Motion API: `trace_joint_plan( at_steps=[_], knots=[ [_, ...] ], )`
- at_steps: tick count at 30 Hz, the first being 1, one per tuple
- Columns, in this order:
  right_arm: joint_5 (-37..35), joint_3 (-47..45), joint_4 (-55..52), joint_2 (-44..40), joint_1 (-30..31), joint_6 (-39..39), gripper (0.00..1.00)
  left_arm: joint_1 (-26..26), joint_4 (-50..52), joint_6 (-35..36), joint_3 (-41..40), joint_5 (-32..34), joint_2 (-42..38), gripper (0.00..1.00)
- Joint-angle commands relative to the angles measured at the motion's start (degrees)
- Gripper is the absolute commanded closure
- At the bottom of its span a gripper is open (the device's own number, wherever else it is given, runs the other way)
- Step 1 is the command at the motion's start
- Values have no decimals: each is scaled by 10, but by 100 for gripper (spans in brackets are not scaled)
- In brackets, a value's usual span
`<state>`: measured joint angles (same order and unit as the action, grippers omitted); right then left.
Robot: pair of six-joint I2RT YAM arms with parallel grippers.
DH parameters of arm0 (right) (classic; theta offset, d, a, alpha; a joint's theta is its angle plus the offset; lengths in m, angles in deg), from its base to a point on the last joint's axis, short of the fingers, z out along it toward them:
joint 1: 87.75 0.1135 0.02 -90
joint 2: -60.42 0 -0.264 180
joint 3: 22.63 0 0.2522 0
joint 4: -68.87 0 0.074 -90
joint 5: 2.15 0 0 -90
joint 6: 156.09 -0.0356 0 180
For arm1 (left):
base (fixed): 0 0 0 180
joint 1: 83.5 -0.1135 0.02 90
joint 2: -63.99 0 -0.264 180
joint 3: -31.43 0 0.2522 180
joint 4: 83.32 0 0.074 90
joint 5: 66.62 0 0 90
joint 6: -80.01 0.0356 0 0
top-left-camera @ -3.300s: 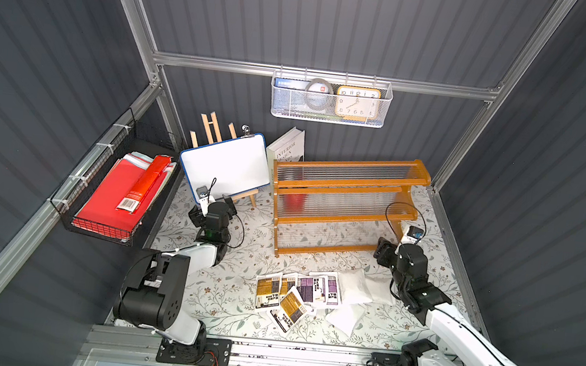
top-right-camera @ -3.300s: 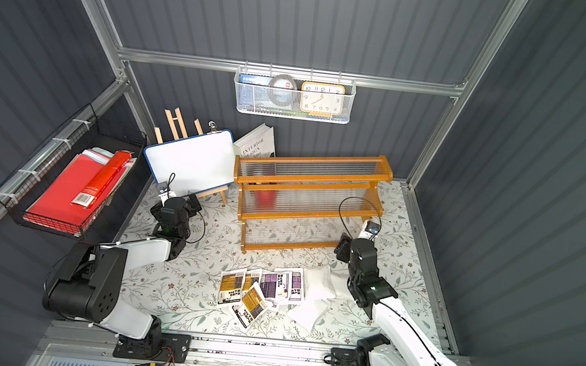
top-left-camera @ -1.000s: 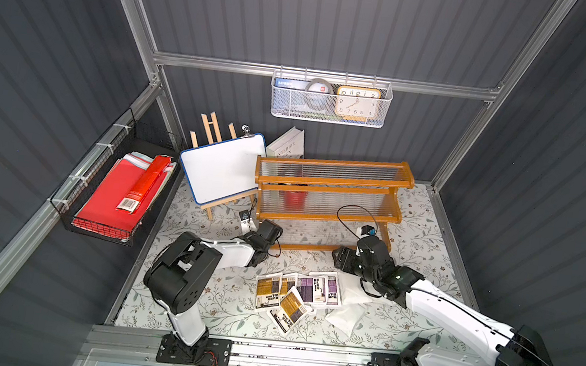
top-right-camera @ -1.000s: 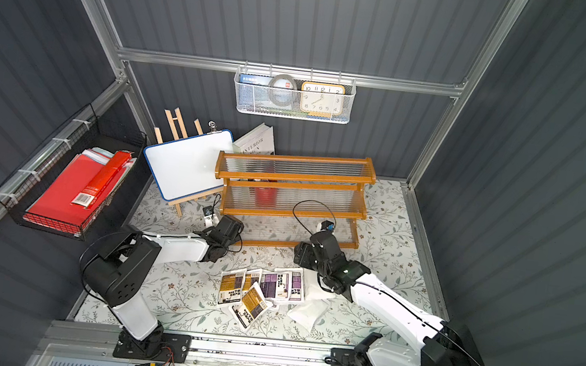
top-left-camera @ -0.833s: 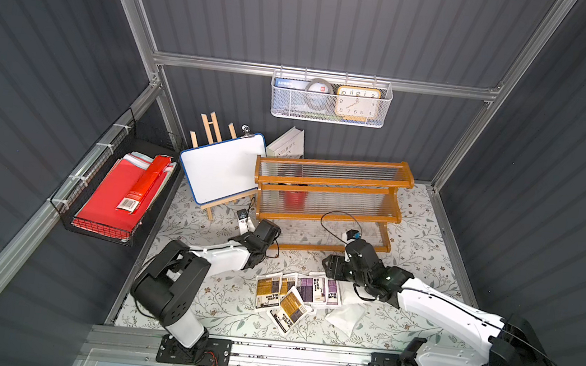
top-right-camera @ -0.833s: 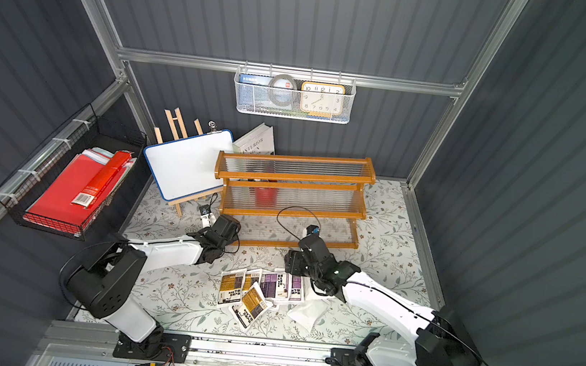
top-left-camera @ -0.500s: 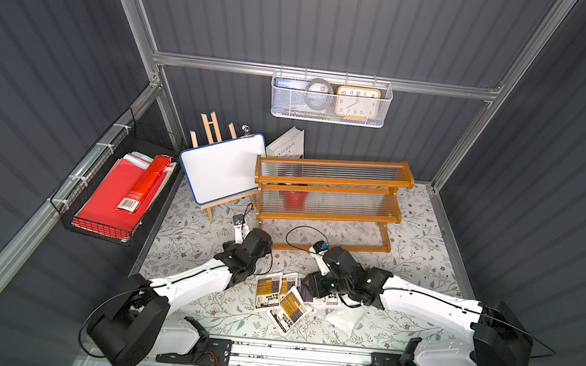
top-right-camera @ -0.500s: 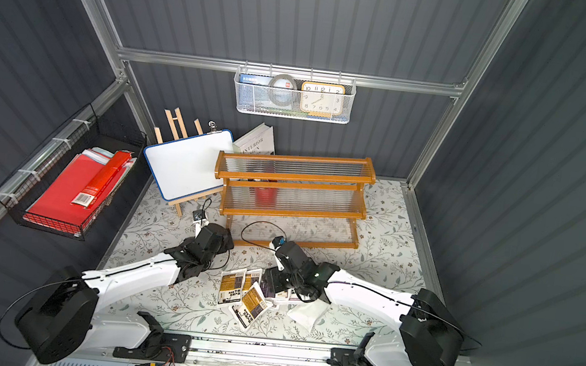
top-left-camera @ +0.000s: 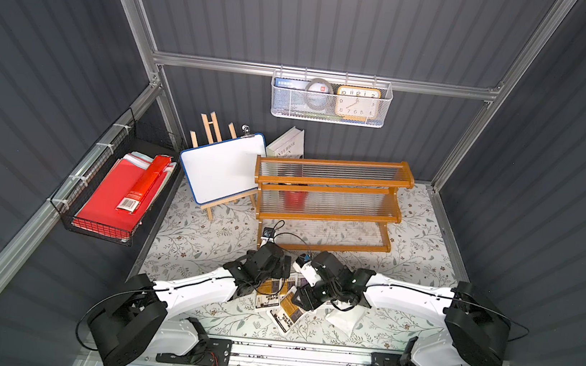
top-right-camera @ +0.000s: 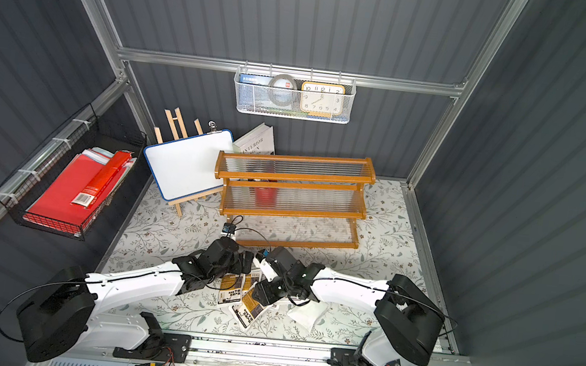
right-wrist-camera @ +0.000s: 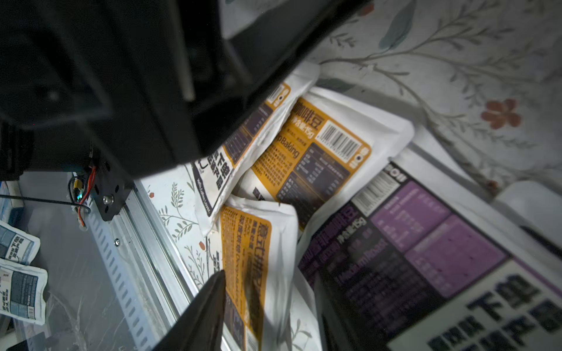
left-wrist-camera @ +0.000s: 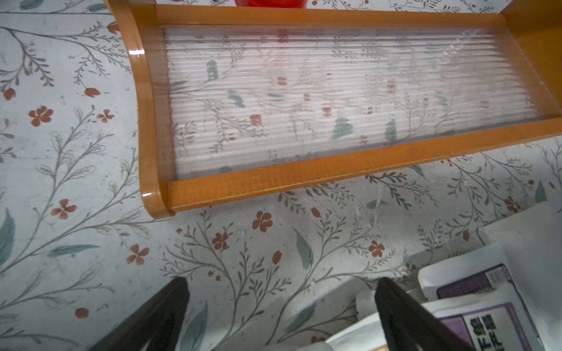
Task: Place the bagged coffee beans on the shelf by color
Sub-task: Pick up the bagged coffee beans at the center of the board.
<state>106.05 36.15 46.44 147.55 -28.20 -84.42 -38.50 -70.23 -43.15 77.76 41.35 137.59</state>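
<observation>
Dark grey ribbed walls on an aluminium frame enclose a bench with a floral cover — evenly lit. A white wire basket with a clock hangs at the back; a black wire basket of red folders hangs at the side.

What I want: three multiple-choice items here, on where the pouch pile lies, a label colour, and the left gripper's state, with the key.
1. The pile of pouches lies: A on the floral mat before the shelf; B on its top tier; C in the black basket.
2. The pouch the right gripper straddles is labelled: A green; B orange-brown; C pink.
3. The left gripper is: A shut on a pouch; B shut on the whiteboard; C open, empty.
1 A, seen in both top views; 2 B, shown in the right wrist view; 3 C, its fingers stand apart over the mat.
</observation>
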Motion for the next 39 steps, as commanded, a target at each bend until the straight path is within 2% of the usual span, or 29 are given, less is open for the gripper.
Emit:
trace_joint_plan(
  at_steps=[1, 3, 4, 6, 8, 15, 19, 22, 26, 30, 32, 35, 39],
  knots=[
    [-1, 12, -7, 9, 8, 14, 47, 3, -1, 7, 0, -2, -18, 1],
    [4, 11, 3, 13, 9, 11, 51, 3, -1, 4, -2, -3, -29, 1],
    [9, 10, 8, 15, 10, 10, 59, 3, -3, 1, -2, -4, -32, 1],
    [27, 14, 14, 20, 9, 12, 85, 3, 1, -6, 2, -6, -33, 1],
    [34, 17, 7, 20, 9, 14, 100, 3, 0, -4, 3, -13, -33, 1],
    [52, 26, -45, -30, 3, 50, 100, 3, 4, 33, 41, -63, -27, 1],
    [106, 50, -103, -60, -31, 95, 100, 2, 15, 70, 71, -112, -19, 1],
    [173, 58, -119, -86, -76, 123, 100, 2, 25, 101, 81, -158, -22, 1],
    [272, 50, -99, -108, -160, 133, 100, -7, 28, 141, 74, -268, -53, 1],
    [321, 66, -89, -105, -220, 139, 100, -63, 21, 154, 51, -389, -99, 1],
    [332, 83, -103, -90, -232, 154, 100, -91, 13, 158, 49, -440, -114, 1],
    [339, 110, -149, -58, -235, 185, 100, -115, 12, 172, 54, -469, -116, 1],
    [328, 128, -161, -35, -235, 188, 100, -121, -18, 174, 43, -542, -101, 1]
  ],
)
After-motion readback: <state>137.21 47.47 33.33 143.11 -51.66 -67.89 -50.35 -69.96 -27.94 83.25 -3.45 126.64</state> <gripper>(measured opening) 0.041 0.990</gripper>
